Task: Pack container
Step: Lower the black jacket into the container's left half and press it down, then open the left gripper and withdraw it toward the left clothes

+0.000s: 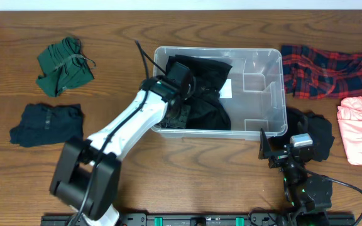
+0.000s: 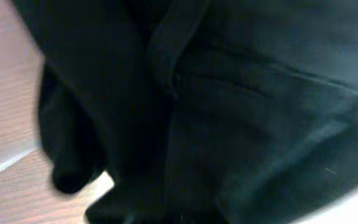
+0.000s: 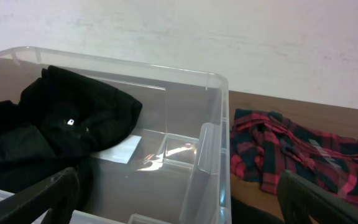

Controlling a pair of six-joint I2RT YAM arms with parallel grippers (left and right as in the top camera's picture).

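Observation:
The clear container [image 1: 270, 75] stands mid-table, also in the right wrist view [image 3: 213, 124]. A black garment [image 1: 209, 100] fills its left half, beside the white label [image 1: 226, 89]. My left gripper [image 1: 182, 76] reaches into the bin from the front left. Black cloth [image 2: 229, 124] fills its wrist view and hides the fingers; it appears shut on the garment. The garment forms a mound in the right wrist view [image 3: 73, 118]. My right gripper [image 1: 280, 149] is open and empty just outside the bin's front right corner, jaws [image 3: 179, 193] wide apart.
A green garment [image 1: 65, 66] and a dark navy one [image 1: 46, 123] lie to the left. A red plaid shirt [image 1: 325, 70] [image 3: 297, 155], a pink garment [image 1: 360, 129] and a black one [image 1: 318, 133] lie to the right.

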